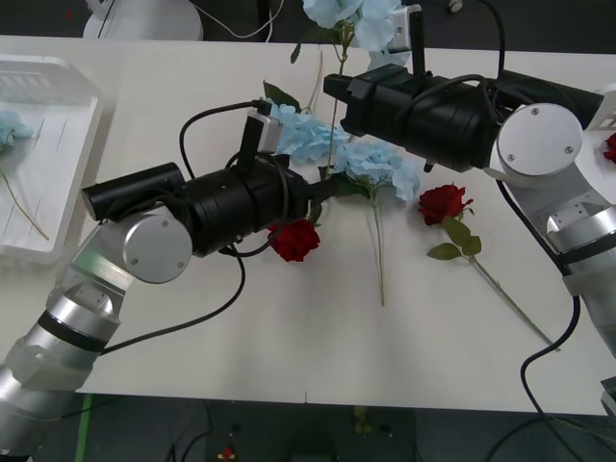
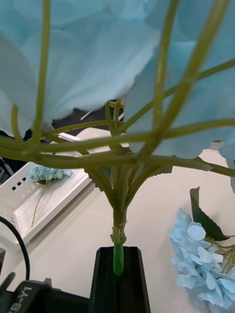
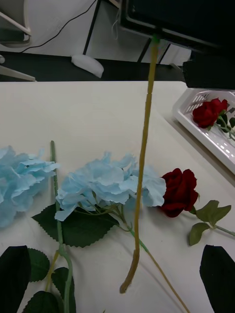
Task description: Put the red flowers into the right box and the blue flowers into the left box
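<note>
Gripping a blue flower [image 2: 117, 73] by its stem, the right end effector [image 2: 118, 261] hangs above the table [image 1: 289, 337]; left end effector [image 3: 117, 274], near the centre of the front view, apparently spread.

White table [image 1: 289, 346]; dark floor [image 3: 49, 73] behind.

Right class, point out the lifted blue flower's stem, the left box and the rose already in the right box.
lifted blue flower's stem [image 3: 143, 161], left wrist view, mid-stem.
left box [image 1: 82, 154], front view, right-hand rim.
rose [image 3: 208, 112], left wrist view, its head.
</note>
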Controlling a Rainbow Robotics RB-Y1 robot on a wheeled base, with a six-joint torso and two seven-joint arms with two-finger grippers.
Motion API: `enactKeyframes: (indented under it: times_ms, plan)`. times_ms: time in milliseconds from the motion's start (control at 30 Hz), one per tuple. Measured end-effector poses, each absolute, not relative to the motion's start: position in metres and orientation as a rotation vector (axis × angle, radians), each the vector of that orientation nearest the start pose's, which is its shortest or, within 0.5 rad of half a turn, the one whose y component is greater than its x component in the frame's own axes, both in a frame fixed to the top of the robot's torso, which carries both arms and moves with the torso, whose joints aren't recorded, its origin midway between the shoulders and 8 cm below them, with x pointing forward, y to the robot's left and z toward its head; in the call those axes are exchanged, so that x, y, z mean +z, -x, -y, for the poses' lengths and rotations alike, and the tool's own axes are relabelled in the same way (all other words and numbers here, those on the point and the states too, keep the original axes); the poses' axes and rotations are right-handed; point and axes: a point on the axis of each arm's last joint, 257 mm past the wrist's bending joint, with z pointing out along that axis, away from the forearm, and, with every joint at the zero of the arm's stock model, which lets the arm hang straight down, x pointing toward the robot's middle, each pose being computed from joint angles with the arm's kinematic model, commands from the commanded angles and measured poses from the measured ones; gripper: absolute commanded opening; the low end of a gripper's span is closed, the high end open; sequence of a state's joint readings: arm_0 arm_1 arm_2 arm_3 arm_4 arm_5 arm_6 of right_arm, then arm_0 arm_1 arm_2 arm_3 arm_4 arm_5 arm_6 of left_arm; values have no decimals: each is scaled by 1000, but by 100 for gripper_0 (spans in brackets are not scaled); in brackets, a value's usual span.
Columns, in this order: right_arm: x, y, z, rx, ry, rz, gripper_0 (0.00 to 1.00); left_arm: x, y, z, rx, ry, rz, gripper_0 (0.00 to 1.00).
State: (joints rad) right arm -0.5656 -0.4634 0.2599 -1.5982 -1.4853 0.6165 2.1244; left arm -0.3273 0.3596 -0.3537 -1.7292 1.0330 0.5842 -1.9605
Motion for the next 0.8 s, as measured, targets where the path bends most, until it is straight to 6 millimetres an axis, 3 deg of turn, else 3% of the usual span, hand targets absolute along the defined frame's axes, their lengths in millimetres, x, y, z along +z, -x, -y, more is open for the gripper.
enactKeyframes:
  times_ms: [167,467,500,533,567,600,800]
  plan:
    - [-45,-552,13,876,589,-1566,0,-162,-516,17,-741,-567,-1725,100]
    - [-48,-550,9,886,594,-1573,0,-161,-541,44,-755,-538,-1731,97]
    - [-48,-550,9,887,594,-1573,0,-160,-543,46,-756,-539,-1730,63]
    - [-48,-550,9,887,594,-1573,0,-159,-544,48,-757,-540,-1729,37]
    - [-48,-550,9,887,593,-1573,0,-158,-545,49,-757,-541,-1729,24]
    - [-48,-550,9,888,592,-1573,0,-157,-545,50,-758,-542,-1728,2]
    - [-48,-550,9,897,583,-1578,0,-157,-546,51,-759,-541,-1728,0]
